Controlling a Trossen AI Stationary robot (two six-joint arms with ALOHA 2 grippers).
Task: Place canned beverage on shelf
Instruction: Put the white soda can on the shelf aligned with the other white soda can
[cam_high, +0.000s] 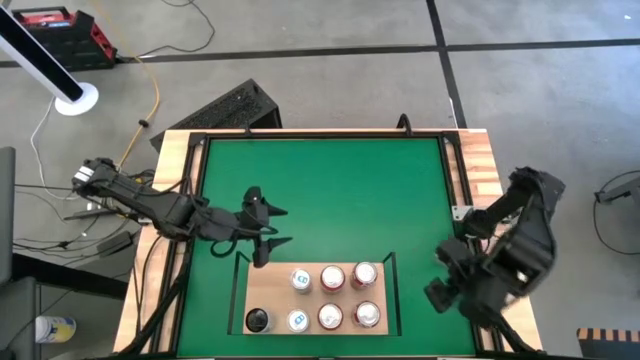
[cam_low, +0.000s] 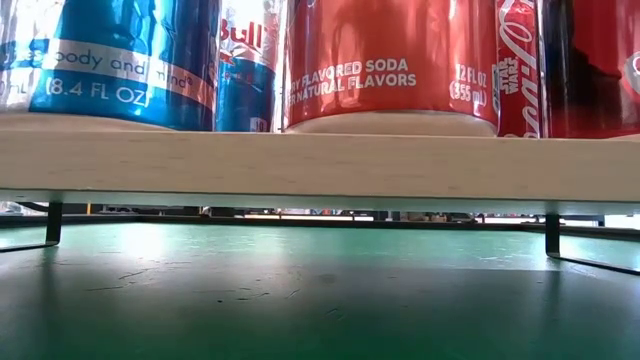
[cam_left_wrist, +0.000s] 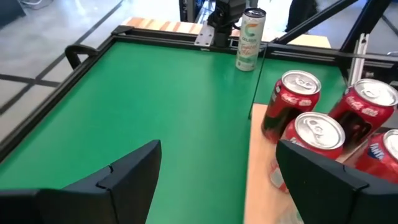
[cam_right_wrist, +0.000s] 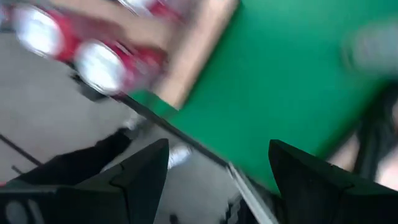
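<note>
The shelf (cam_high: 272, 300), a pale-wood board with black rails, stands on the green mat's near side and carries several cans, red (cam_high: 332, 277) and blue-white (cam_high: 301, 280). The low view shows its board edge (cam_low: 320, 165) with cans on top. My left gripper (cam_high: 280, 226) (cam_left_wrist: 217, 168) is open and empty above the mat, just off the shelf's far left corner. A white-green can (cam_left_wrist: 249, 38) stands upright on the mat near its right edge; the right arm hides it in the high view. My right gripper (cam_high: 440, 290) (cam_right_wrist: 217, 155) is open and empty beyond the shelf's right end.
Wooden slat borders (cam_high: 478, 160) flank the mat (cam_high: 330, 190), which is bare at its middle and far side. Black rails run along the mat's edges (cam_left_wrist: 93, 53). Cables and a black case (cam_high: 235, 105) lie on the floor beyond the table.
</note>
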